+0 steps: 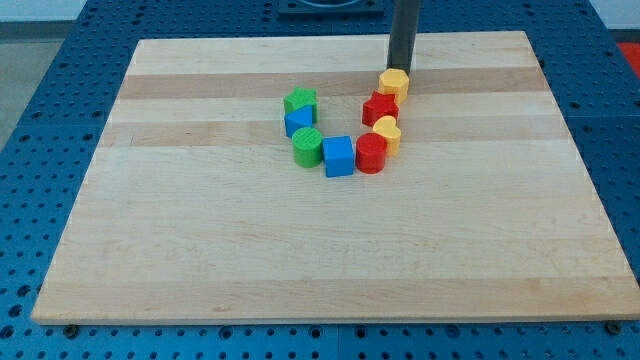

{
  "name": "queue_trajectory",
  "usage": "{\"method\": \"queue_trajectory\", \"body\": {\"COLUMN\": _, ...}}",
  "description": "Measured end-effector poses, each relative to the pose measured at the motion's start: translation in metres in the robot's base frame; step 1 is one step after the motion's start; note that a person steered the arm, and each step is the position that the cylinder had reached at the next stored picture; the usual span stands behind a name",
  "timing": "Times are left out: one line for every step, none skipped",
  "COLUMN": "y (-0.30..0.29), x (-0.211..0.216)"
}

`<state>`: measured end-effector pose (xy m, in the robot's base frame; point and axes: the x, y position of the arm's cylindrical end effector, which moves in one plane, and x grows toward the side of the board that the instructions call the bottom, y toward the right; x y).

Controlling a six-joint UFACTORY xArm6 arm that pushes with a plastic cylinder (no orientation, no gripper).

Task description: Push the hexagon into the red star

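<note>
a: where is my tip [401,72] right now?

b: it sits at the far end of the cluster, right behind the yellow hexagon [393,83], at about 12 o'clock from it. the rod comes straight down from the view's top, and its lower end looks to be touching the hexagon's back edge, though the exact contact is hard to make out.

a: and the hexagon against the red star [380,107]?

b: the star lies at roughly 7 o'clock from the hexagon, and the two appear to be touching or just barely apart.

a: what else is on the wooden board [200,260]?

b: a u-shaped group. at 5 o'clock from the star is a yellow block [387,133], its shape rounded but unclear, and beside it at 7 o'clock is a red cylinder [371,153]. at 9 o'clock from that cylinder stands a blue cube [339,156], then a green cylinder [307,146] further at 9 o'clock. going up to 12 o'clock from the green cylinder there is a blue block [298,122] of unclear shape, and a green star [300,101] behind it.

a: any jaws to report, spread or pinching?

b: there is nothing to spread or pinch; the arm ends in a plain dark rod, holding nothing.
</note>
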<state>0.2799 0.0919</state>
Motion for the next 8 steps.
{"method": "queue_trajectory", "body": {"y": 0.0, "x": 0.004}}
{"method": "queue_trajectory", "body": {"y": 0.0, "x": 0.009}}
{"method": "queue_trajectory", "body": {"y": 0.0, "x": 0.009}}
{"method": "queue_trajectory", "body": {"y": 0.009, "x": 0.009}}
{"method": "queue_trajectory", "body": {"y": 0.021, "x": 0.009}}
{"method": "queue_trajectory", "body": {"y": 0.021, "x": 0.01}}
{"method": "queue_trajectory", "body": {"y": 0.017, "x": 0.017}}
{"method": "queue_trajectory", "body": {"y": 0.006, "x": 0.02}}
